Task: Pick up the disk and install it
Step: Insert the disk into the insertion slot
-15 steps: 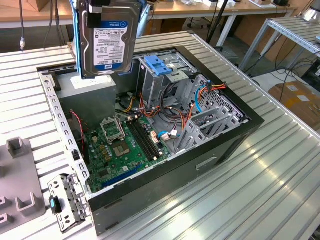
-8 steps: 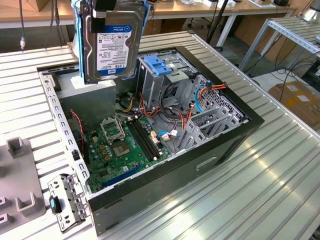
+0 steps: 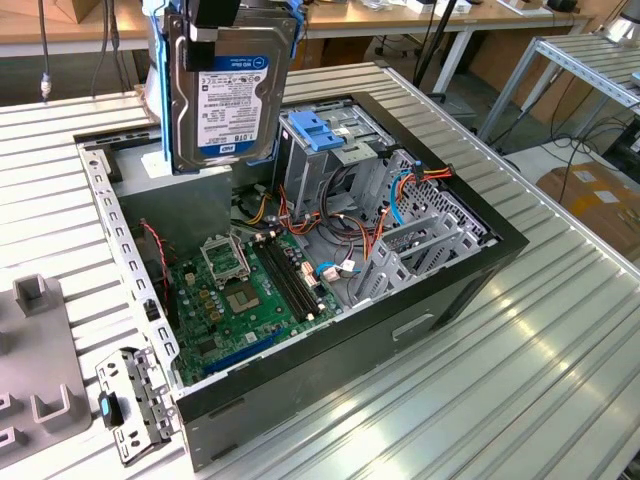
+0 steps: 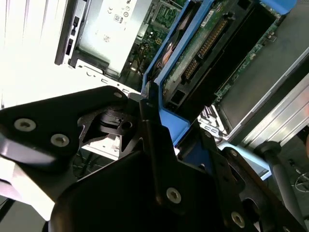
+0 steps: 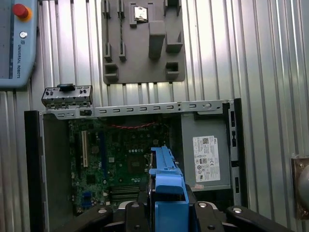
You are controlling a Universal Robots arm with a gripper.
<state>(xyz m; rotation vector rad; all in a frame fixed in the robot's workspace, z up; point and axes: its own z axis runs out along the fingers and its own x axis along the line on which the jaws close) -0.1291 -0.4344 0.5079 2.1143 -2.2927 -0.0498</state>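
Over a ribbed metal table (image 3: 560,330), the end effector (image 3: 215,20) holds the disk (image 3: 232,95).

A: Bright, even overhead light in the exterior view; white glare streaks along the ribbed silver metal tabletop (image 3: 530,380), faint sheen on the blue-framed flat silver-metal disk (image 3: 235,95).
B: Dimmer inside the open black computer case (image 3: 330,365). Second wrist view?
A: Blown out to plain white over the tabletop (image 4: 24,58), near-black up close.
B: Striped glare in the first wrist view.

An open computer case (image 3: 300,362) is laid on a ribbed table (image 3: 540,400) — a green motherboard (image 3: 245,295) is seen inside, a grey fixture (image 3: 40,360) alongside.
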